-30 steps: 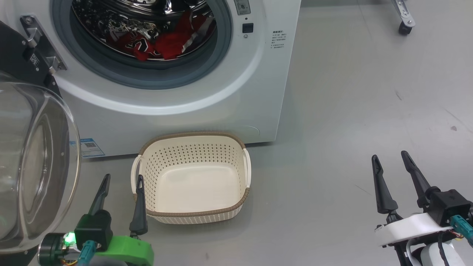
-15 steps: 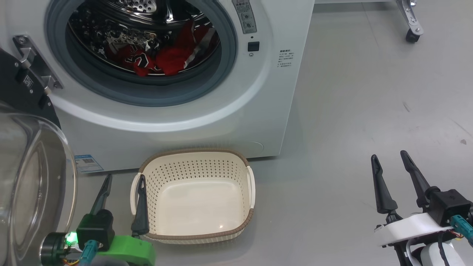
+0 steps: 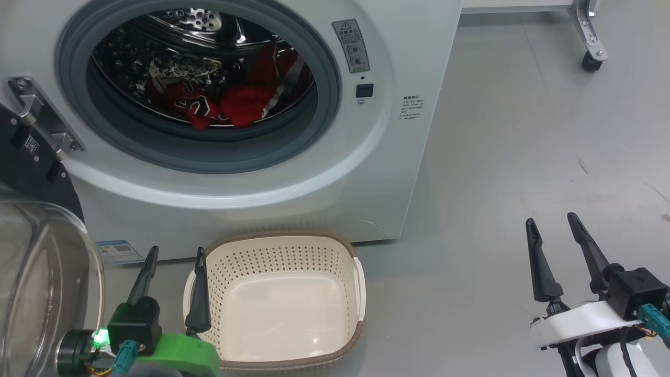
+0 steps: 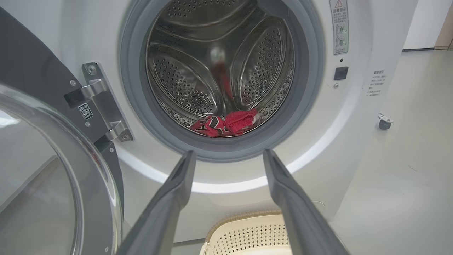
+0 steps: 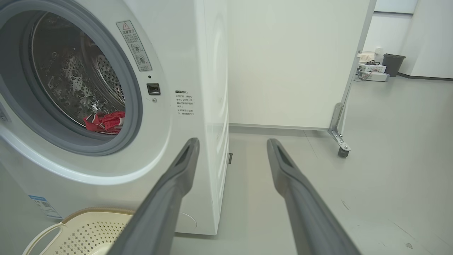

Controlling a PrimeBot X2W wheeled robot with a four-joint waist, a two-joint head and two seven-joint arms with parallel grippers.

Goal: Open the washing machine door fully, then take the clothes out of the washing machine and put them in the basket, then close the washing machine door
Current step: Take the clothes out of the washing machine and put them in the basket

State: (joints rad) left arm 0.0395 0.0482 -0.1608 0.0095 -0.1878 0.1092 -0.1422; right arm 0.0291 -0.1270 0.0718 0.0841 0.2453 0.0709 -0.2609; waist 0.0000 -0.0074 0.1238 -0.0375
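Clothes (image 3: 243, 107) lie crumpled inside perforated steel drum (image 4: 177, 81).

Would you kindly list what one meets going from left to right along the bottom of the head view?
washing machine door → left gripper → basket → right gripper

We note washing machine door (image 3: 47, 288) open, left of washing machine (image 3: 366, 173); red clothes (image 3: 230, 104) inside; cream basket (image 3: 282, 236) in front.
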